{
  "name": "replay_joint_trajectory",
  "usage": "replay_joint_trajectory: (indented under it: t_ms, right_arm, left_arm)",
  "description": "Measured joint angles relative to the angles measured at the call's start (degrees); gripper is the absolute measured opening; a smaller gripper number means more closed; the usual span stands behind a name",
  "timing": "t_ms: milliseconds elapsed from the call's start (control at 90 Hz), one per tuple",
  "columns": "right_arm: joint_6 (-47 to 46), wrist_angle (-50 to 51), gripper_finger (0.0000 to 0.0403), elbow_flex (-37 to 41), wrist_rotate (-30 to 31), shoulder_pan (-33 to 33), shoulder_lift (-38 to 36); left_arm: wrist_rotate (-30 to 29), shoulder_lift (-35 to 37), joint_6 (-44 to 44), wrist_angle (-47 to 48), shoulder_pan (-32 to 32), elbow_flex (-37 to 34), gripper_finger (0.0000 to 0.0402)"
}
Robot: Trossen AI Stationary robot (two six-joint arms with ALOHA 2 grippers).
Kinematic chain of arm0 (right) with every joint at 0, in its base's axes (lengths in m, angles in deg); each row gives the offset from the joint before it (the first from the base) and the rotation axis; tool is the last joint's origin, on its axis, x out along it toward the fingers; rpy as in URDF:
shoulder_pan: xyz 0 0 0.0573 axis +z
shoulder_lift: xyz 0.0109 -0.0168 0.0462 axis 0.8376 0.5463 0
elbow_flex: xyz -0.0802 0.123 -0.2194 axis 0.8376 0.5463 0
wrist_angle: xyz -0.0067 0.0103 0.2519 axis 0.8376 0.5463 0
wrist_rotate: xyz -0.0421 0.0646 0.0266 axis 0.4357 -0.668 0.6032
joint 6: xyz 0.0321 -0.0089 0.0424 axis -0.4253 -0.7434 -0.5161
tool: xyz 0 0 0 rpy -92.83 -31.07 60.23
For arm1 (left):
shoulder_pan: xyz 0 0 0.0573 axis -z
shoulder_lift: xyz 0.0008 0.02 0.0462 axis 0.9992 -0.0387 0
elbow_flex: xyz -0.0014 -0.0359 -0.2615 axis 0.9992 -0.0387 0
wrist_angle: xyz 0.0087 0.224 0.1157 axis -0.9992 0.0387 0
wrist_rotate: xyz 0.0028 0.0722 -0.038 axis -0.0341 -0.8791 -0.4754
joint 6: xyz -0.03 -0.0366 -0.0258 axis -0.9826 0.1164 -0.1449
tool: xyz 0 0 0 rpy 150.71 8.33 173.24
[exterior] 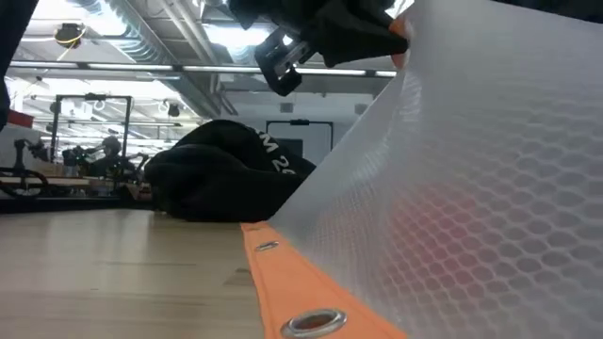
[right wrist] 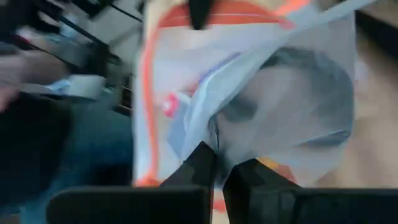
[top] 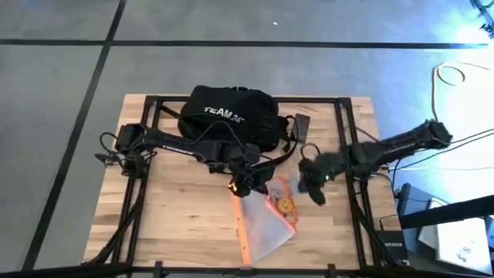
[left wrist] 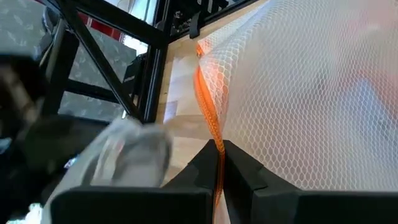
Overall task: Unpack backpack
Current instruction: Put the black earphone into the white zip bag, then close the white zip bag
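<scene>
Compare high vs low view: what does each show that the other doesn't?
High only: both arms, the right pincer beside the pouch, the whole wooden table and its black frame. Low only: the room behind, with ceiling lights, and a metal grommet on the pouch's orange edge. Both: the backpack and the translucent pouch, pinched by the left pincer.

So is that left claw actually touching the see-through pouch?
Touching. In the left wrist view, the left gripper has its fingers closed on the pouch at its orange edge.
</scene>
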Motion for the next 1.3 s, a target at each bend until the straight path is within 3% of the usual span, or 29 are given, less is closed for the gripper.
replay_joint_trajectory:
  t_ms: [122,211,367,544,711,867,1056,1300]
  right_arm:
    - [-5.7,-12.9,0.0000,3.3,5.3,6.8,3.9]
    - [-6.9,-16.3,0.0000,3.9,8.7,9.8,9.2]
    - [-6.5,-22.2,0.0000,4.0,13.4,9.6,19.2]
    - [-3.7,-30.6,0.0001,-0.8,7.3,6.1,30.5]
    - [1.5,-27.5,0.0023,-8.0,5.4,5.5,37.5]
    - [4.3,-18.7,0.0087,-11.0,5.4,5.5,37.3]
    - [5.8,-15.0,0.0217,-11.9,5.4,5.7,32.0]
    - [4.2,-10.1,0.0366,-11.9,7.4,9.2,26.4]
  left_arm:
    - [0.0,0.0,0.1,-0.2,0.0,0.0,0.0000]
    - [0.0,0.0,0.5,-0.4,0.0,0.0,0.0000]
    - [0.1,0.0,0.5,-0.3,0.0,0.0,0.0000]
    - [1.2,0.0,-0.3,-0.4,0.0,0.0,0.0000]
    - [2.7,0.0,-1.8,0.1,0.0,-0.1,0.0000]
    - [3.3,-0.1,-4.5,0.3,0.1,-0.1,0.0000]
    - [3.8,-0.1,-8.7,1.9,0.0,0.0,0.0000]
    - [4.1,-0.4,-26.2,-0.2,0.2,0.0,0.0025]
